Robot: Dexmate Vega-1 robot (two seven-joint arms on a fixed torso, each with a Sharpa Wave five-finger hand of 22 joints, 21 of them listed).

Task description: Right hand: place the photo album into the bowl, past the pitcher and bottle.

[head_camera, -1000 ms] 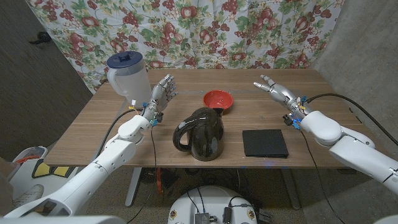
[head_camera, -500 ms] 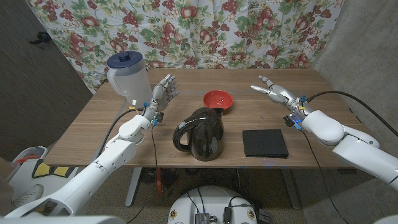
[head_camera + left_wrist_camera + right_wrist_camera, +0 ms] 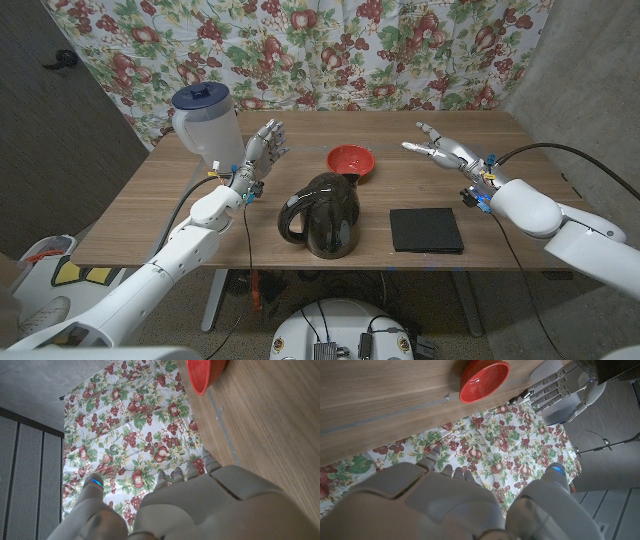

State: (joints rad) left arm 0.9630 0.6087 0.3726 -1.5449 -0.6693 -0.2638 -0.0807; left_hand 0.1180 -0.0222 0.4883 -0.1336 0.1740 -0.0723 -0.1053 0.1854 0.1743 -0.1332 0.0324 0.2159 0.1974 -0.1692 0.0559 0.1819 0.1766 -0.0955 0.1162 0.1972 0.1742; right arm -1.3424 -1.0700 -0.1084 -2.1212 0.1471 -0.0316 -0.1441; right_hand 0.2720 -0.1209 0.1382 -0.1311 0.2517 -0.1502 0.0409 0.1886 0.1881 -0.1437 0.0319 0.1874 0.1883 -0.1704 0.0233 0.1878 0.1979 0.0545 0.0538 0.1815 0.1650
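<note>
The black photo album [image 3: 426,229] lies flat near the table's front edge on the right. A red bowl [image 3: 351,159] [image 3: 205,373] [image 3: 483,380] stands behind the dark glossy pitcher [image 3: 322,214] at the table's middle. My right hand [image 3: 438,151] hovers open above the table, behind the album and to the right of the bowl, fingers stretched toward the bowl. My left hand [image 3: 263,150] [image 3: 551,389] stands upright and open to the left of the pitcher, holding nothing.
A clear plastic jug with a blue lid [image 3: 206,120] stands at the table's back left, just behind my left hand. A floral curtain [image 3: 300,50] hangs behind the table. Bare wood lies between the album and the bowl.
My right hand has drifted left toward the bowl. The left hand, album, pitcher and bowl have not moved.
</note>
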